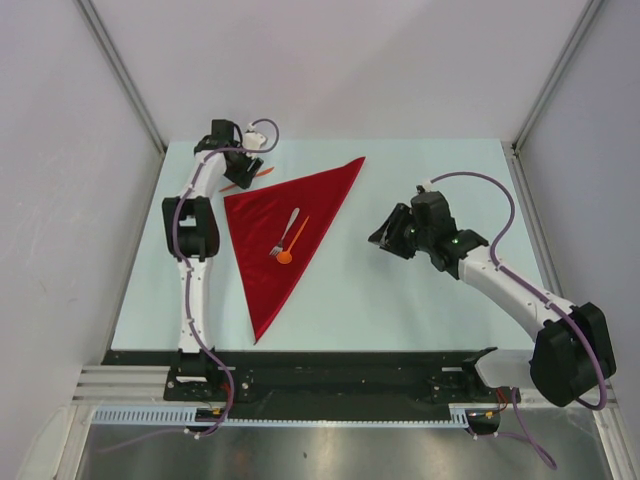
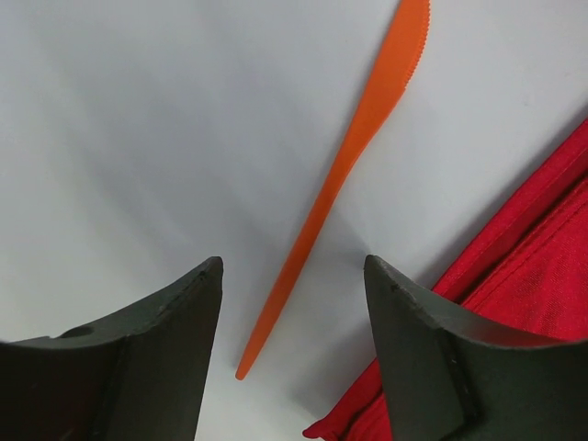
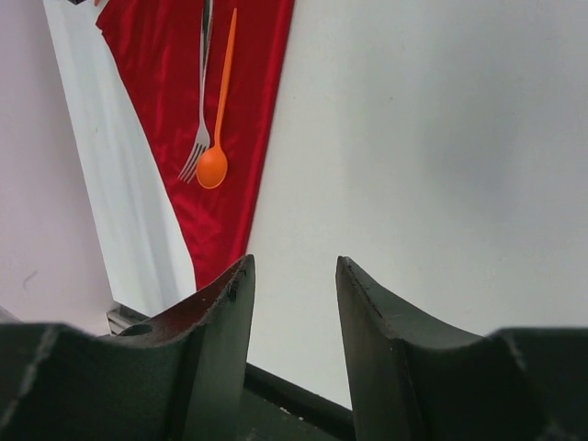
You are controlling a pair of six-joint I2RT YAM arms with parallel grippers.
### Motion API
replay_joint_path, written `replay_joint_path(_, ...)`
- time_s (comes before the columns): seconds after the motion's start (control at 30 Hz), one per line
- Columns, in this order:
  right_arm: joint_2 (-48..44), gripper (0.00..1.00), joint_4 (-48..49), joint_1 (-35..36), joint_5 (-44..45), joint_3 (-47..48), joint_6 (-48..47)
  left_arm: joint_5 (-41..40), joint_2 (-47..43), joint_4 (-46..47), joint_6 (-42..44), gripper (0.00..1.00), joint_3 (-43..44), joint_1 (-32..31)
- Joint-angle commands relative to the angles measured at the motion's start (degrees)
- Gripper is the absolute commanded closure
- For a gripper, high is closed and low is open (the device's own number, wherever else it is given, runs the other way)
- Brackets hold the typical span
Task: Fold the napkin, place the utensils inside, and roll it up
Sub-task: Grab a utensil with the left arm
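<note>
A: Napkin [image 1: 255, 240] status?
B: Triangle, left-centre of the table [image 1: 420, 300], 1 tip toward the near edge. Fork [image 1: 286, 230] and spoon [image 1: 293, 243] lie side by side on it.
A: Knife?
B: Knife [image 2: 354, 156] is on bare table by the napkin's far left corner. Left gripper [image 2: 292, 261]: jaws apart, straddling its handle, not clamped. Right gripper [image 3: 294, 262]: jaws apart, empty, right of the napkin.

My right gripper [image 3: 294, 266], jaws apart over the table [image 3: 441, 184], red napkin [image 3: 253, 110] beyond, silver fork [image 3: 203, 92] and orange spoon [image 3: 212, 168] side by side on it
</note>
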Motion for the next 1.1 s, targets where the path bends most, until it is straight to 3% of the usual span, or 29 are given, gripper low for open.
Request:
replay_joint_path(0.0, 0.8, 0.54, -1.2, 0.8, 1.9, 3.2, 0.7, 2.1, 4.2, -5.7, 3.9, 0.36, 3.0, 0.0)
replay_joint_path(0.17, 2.4, 0.54, -1.7, 1.6, 2.3, 4.1, 0.7, 5.6, 4.9, -9.1, 5.4, 0.56, 5.4, 0.3)
replay_joint_path(0.43, 4.4, 0.54, -2.0, 2.7, 3.1, 5.4, 1.1, 8.5, 7.5, -12.9, 6.3, 0.57, 10.3, 0.8)
replay_joint_path(0.53, 4.8, 0.55, -2.2, 3.1, 3.3, 5.8, 1.3, 9.8, 7.7, -13.5, 6.4, 0.64, 11.2, 0.8)
replay_joint_path(0.57, 4.9, 0.54, -2.1, 3.3, 3.4, 5.9, 1.2, 10.1, 7.6, -13.6, 6.5, 0.72, 11.1, 0.8)
replay_joint_path(0.67, 5.2, 0.55, -2.2, 3.6, 3.7, 6.1, 1.5, 10.3, 6.7, -12.5, 5.7, 0.85, 9.8, 2.3)
replay_joint_path(0.83, 5.4, 0.55, -2.5, 4.5, 3.9, 6.5, 1.6, 9.4, 5.1, -9.7, 3.4, 0.89, 7.4, 2.7)
replay_joint_path(1.07, 4.4, 0.55, -3.3, 4.8, 4.6, 6.0, 1.3, 9.4, -1.2, -2.2, -0.1, 1.00, -2.4, 3.5)
